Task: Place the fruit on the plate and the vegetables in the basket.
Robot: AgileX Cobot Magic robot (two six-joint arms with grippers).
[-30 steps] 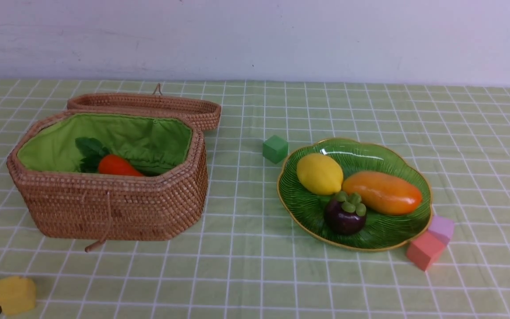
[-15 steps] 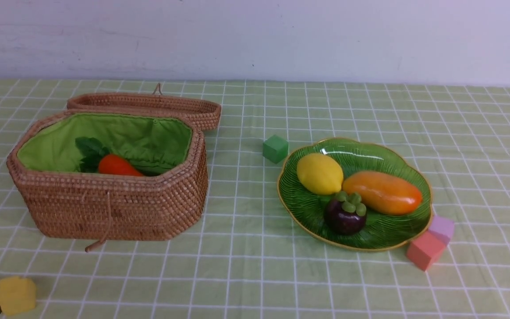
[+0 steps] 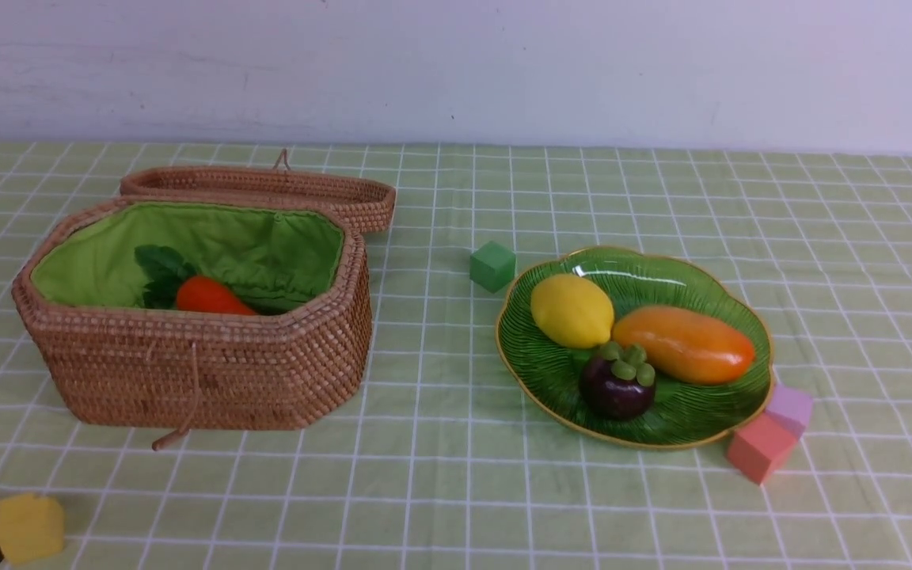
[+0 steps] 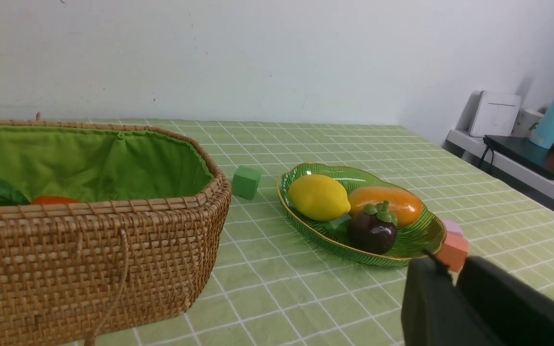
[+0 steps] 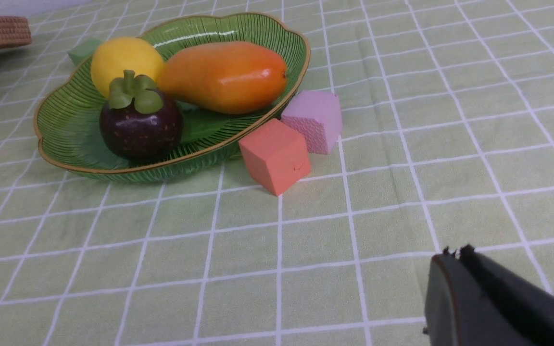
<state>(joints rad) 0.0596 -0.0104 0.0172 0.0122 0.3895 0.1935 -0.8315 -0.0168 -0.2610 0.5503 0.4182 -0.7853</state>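
We judged the glossy mango point(image 3: 685, 344) on the plate point(image 3: 551, 380) slippery; grip it mid-body. Both pincers point(image 4: 455, 278) point(image 5: 455, 262) appeared closed and empty.

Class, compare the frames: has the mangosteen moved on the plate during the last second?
No. The mangosteen keeps its spot beside the mango.

No visible change across the front view, every object in place
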